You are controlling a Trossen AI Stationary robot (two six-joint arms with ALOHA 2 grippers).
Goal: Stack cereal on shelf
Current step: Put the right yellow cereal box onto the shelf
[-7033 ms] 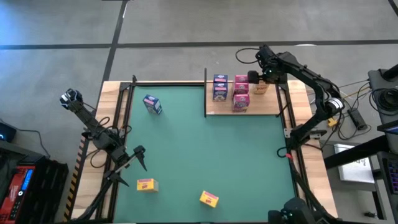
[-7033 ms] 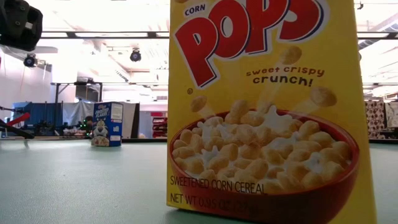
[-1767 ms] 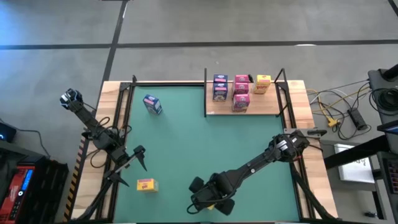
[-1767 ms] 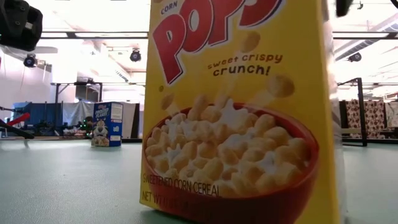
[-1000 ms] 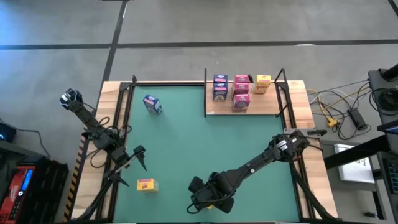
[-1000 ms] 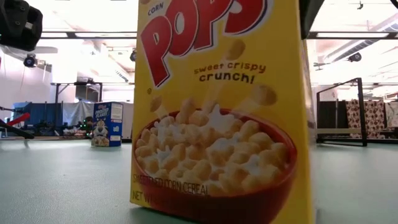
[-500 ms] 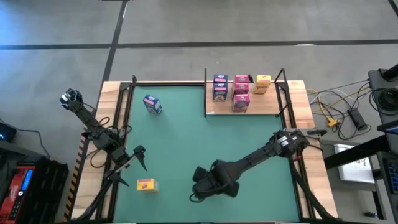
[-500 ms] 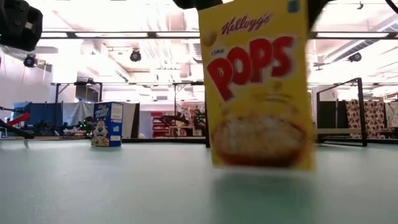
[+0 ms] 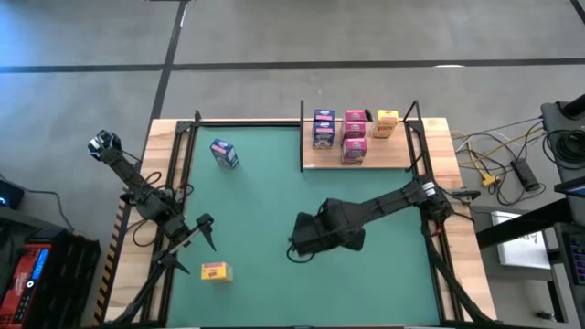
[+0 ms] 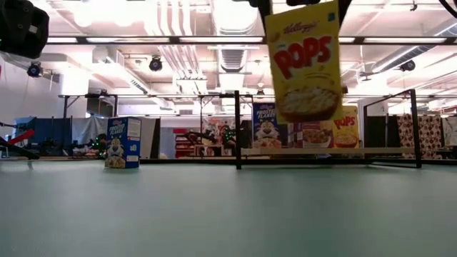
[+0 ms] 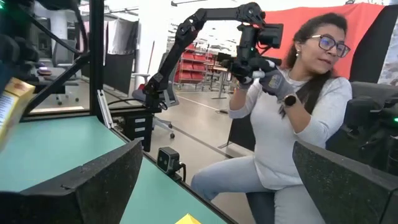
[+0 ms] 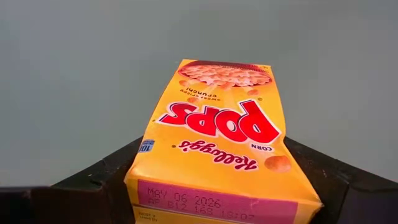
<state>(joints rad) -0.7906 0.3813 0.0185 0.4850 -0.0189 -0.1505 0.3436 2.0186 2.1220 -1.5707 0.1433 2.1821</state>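
- The right claw (image 9: 306,239) hangs above the middle of the green tabletop (image 9: 265,201), its fingers closed on the top of a yellow Corn Pops box (image 10: 303,61)
- In the low view that box hangs upright, clear of the tabletop; in the right wrist view the two dark fingers (image 12: 93,186) press its sides
- The shelf (image 9: 361,160) lies beyond the right claw, at the far edge of the tabletop; on it stand blue boxes (image 9: 324,129), pink boxes (image 9: 355,137) and a yellow box (image 9: 386,123)
- A lone blue box (image 9: 223,153) stands far off to the left of the right claw
- The left claw (image 9: 203,228) waits at the left side of the tabletop, fingers spread wide and holding nothing
- A second yellow box (image 9: 215,270) lies just near-side of the left claw
- A person (image 11: 292,124) sits beyond the tabletop in the left wrist view
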